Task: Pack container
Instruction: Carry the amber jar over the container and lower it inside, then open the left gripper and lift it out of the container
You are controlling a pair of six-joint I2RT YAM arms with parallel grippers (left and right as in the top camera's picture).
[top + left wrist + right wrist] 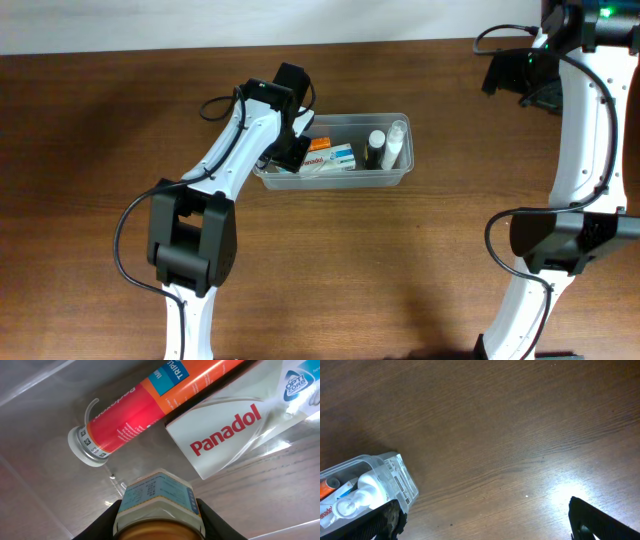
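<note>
The clear plastic container [396, 179] sits mid-table. My left gripper [289, 150] reaches down into its left end. In the left wrist view that gripper [159, 512] is part open around a small amber bottle with a pale blue label [157, 495], one black finger [102, 522] on each side. Just beyond the bottle, on the container floor, lie an orange-red tube [145, 405] and a white Panadol box [235, 430]. My right gripper [525, 75] hangs far off at the back right. Its jaws stand open over bare wood [487, 520].
A dark bottle [375, 148] and a white bottle [397, 145] stand at the container's right end, and the white one [367, 487] also shows in the right wrist view. Brown wooden table [450, 260] spreads on all sides. Cables trail from both arms.
</note>
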